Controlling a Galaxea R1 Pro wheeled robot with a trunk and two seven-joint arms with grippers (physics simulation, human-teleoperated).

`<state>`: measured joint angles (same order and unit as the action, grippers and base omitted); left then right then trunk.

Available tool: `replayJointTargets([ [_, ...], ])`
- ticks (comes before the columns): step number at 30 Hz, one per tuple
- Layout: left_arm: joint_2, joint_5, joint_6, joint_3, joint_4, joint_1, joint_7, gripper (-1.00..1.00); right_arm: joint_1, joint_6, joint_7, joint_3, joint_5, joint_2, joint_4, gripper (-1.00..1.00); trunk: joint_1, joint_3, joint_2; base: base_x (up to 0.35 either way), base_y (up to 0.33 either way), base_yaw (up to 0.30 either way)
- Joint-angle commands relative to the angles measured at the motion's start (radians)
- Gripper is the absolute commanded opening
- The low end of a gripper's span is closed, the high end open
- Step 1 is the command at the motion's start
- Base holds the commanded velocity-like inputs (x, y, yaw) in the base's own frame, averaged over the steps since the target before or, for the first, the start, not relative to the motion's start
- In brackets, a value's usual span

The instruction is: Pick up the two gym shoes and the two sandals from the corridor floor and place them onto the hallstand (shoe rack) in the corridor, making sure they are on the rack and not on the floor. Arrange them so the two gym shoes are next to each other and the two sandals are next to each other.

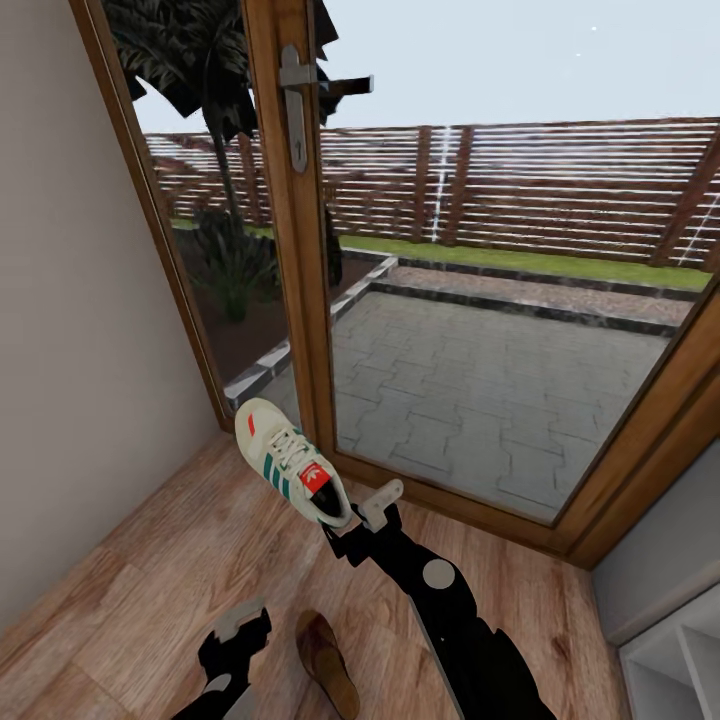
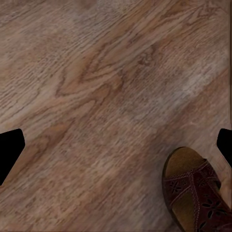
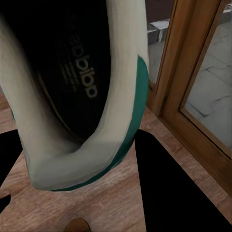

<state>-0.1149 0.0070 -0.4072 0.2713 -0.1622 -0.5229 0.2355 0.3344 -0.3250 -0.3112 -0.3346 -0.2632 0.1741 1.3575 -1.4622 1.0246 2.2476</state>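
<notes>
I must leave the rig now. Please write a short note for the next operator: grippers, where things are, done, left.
Right gripper: shut on one gym shoe, held by the heel rim, lifted above the corridor floor near the glass door.
Left gripper: open, empty, low over the floor beside one sandal.
Hallstand: at the robot's right; the part in view holds no shoes.
Done: one shoe picked up.
Left: place it, then the remaining footwear.

Bright, even daylight through the glass door (image 1: 480, 300); soft renders, wide-angle bending at edges.
</notes>
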Motion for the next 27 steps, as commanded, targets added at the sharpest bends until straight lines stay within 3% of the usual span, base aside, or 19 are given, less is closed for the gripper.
replayJointTargets([
  [1, -0.005, 0.001, -0.003, 0.002, 0.0, -0.004, 0.001, 1.0, 0.001, -0.005, -0.006, 0.001, -0.008, 0.0, 0.002, -1.0, 0.0, 0.001, 0.0, 0.0, 0.0, 0.0],
  [15, -0.018, 0.007, 0.009, 0.006, 0.001, -0.009, -0.091, 1.0, 0.001, -0.005, -0.007, 0.002, -0.008, 0.0, 0.002, -1.0, 0.0, 0.001, 0.0, 0.0, 0.0, 0.0],
  [27, -0.016, 0.009, -0.002, 0.011, 0.005, -0.003, -0.091, 1.0, 0.0, -0.005, -0.007, 0.002, -0.008, 0.0, 0.002, -1.0, 0.0, 0.001, 0.0, 0.0, 0.0, 0.0],
])
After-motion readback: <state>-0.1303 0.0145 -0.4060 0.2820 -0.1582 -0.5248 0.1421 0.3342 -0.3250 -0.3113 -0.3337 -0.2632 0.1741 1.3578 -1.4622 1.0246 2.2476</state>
